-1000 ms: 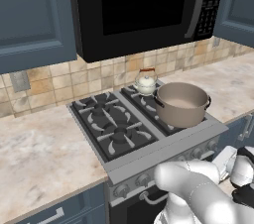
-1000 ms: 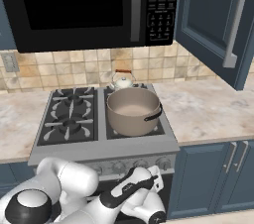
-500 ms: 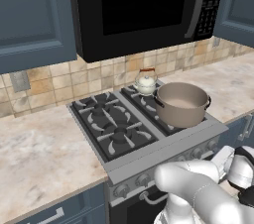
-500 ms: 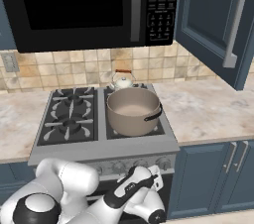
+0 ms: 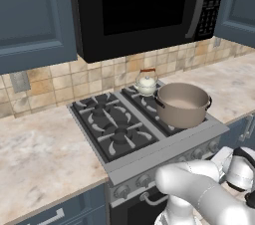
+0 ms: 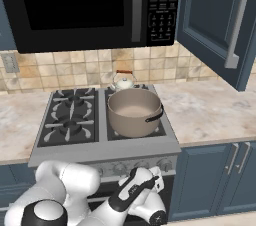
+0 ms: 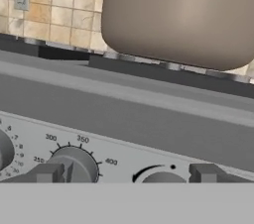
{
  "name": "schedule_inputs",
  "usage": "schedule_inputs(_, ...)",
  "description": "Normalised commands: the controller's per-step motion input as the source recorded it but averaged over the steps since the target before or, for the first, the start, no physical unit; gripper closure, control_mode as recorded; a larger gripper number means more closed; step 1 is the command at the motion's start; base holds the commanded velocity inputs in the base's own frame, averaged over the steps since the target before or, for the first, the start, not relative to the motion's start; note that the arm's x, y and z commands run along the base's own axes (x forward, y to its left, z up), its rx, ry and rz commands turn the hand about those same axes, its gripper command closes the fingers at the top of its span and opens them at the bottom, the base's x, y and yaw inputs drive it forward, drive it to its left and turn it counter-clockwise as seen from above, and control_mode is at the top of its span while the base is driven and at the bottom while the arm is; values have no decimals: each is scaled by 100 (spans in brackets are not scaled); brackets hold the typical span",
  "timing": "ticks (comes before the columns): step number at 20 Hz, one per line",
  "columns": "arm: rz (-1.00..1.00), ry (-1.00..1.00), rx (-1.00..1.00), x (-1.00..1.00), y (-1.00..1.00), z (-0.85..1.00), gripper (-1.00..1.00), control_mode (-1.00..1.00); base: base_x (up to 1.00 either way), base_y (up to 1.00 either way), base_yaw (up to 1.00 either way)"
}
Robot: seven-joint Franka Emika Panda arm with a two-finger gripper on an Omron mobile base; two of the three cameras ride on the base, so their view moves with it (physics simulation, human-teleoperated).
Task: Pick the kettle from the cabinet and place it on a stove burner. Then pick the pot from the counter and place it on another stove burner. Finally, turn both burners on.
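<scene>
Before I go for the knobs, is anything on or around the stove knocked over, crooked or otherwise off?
Nothing spilled or tipped. The pot and kettle both stand upright on the stove's right-hand burners. The one oddity: the cabinet door at upper right hangs open over the counter.

Kettle (image 5: pixel 147 83) — one, cream-white. Pot (image 5: pixel 182 104) — one, taupe. Stove (image 5: pixel 135 130) — one, with four burner grates (image 5: pixel 115 122). Microwave (image 5: pixel 144 5) — one, black. Wall outlet (image 5: pixel 19 81) — one. Knobs (image 7: pixel 74 166) on the silver panel, hand view — three, partly cropped.
</scene>
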Motion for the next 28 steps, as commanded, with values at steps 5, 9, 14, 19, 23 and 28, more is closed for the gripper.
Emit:
schedule_inputs(5, 0, 0, 3, 10, -3, -13, -100, -100, 0, 0, 0)
schedule_inputs(9, 0, -1, 2, 8, -10, -12, -100, -100, 0, 0, 0)
schedule_inputs(14, 0, -2, 3, 9, -14, -13, -100, -100, 0, 0, 0)
schedule_inputs(19, 0, 0, 1, 12, -1, -6, -100, -100, 0, 0, 0)
schedule_inputs(23, 0, 0, 0, 16, 0, -14, -100, -100, 0, 0, 0)
schedule_inputs(28, 0, 0, 0, 17, 0, -16, -100, -100, 0, 0, 0)
